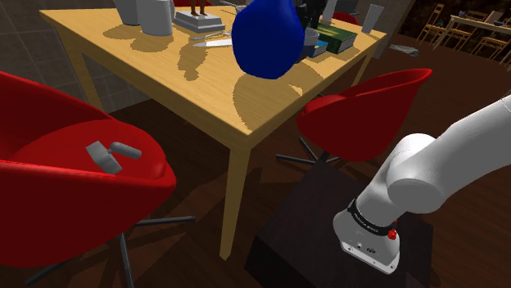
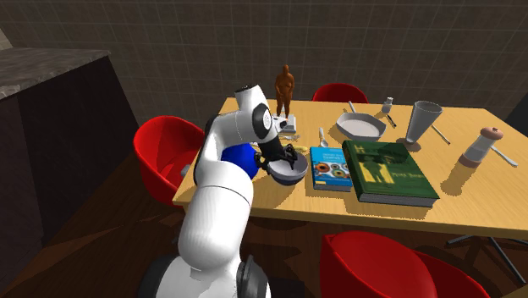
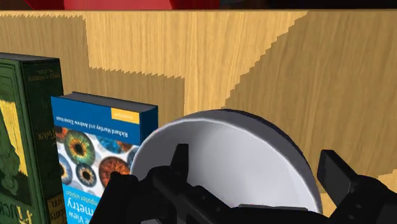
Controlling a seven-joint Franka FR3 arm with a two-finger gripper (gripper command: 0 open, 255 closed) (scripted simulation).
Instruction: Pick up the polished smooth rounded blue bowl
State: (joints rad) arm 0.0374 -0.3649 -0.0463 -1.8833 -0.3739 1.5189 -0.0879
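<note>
Wood bench bears a white-lined bowl, jaws apart astride its rim; blue book at three o'clock, second exterior view.

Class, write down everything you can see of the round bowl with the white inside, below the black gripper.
The round bowl, smooth and white inside with a dark bluish outer wall showing at its thin rim, stands upright and empty on the light wooden table. It sits close beside a blue book with eyes on its cover; whether they touch cannot be told. The black gripper hangs open over it, one finger above the inside, the other beyond the rim, neither visibly touching.
</note>
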